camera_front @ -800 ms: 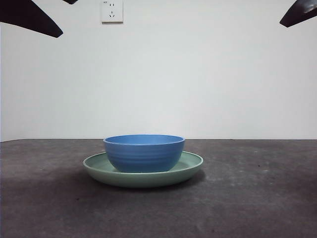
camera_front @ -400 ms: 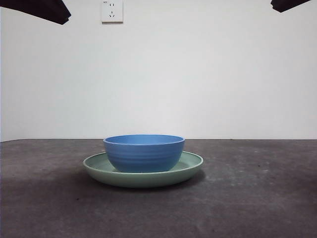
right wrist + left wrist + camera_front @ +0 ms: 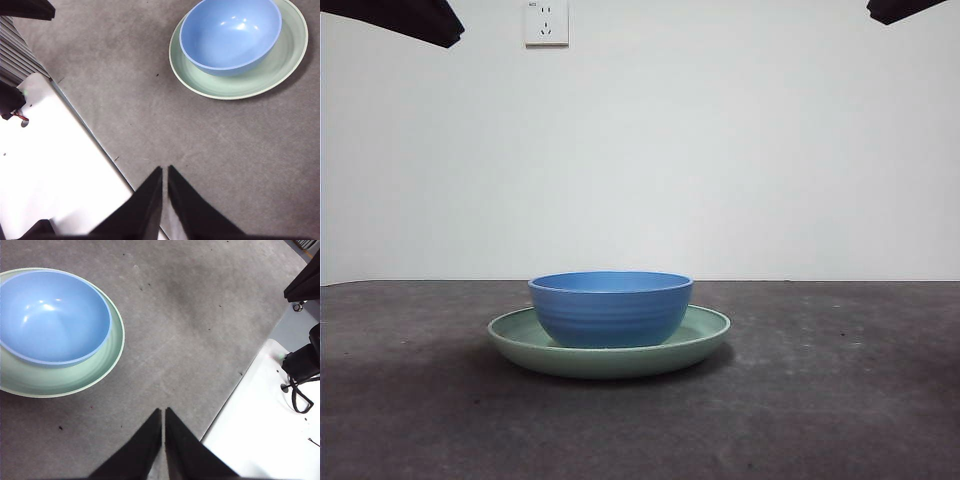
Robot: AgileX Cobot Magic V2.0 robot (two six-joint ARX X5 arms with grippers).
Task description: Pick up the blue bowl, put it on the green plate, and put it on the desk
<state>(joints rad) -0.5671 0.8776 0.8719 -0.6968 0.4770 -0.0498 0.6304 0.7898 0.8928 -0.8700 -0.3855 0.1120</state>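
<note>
**Op A:** On the desk (image 3: 840, 400), near its middle, you have the green plate (image 3: 705, 335) lying flat, and the blue bowl (image 3: 610, 308) stands upright inside it. You can see the bowl's rim rise above the plate's rim in the front view, with plate showing to both sides of it.

**Op B:** Does your left arm touch either one?

**Op A:** No. Your left gripper (image 3: 163, 412) hangs over bare desk near the table's edge, well apart from the plate (image 3: 114, 347) and the bowl (image 3: 52, 315). Its two black jaws are pressed together with only a hairline seam between them, and nothing sits in it.

**Op B:** And your right one?

**Op A:** Same picture. Your right gripper (image 3: 165, 170) is over the desk's edge, above the seam with a white panel (image 3: 45, 165), away from the plate (image 3: 280, 65) and bowl (image 3: 230, 32). Its jaws meet tip to tip and hold nothing.

**Op B:** What do you get of the arms from the front?

**Op A:** Only black tips at the two top corners. A white wall socket (image 3: 546, 22) sits on the wall behind.
</note>
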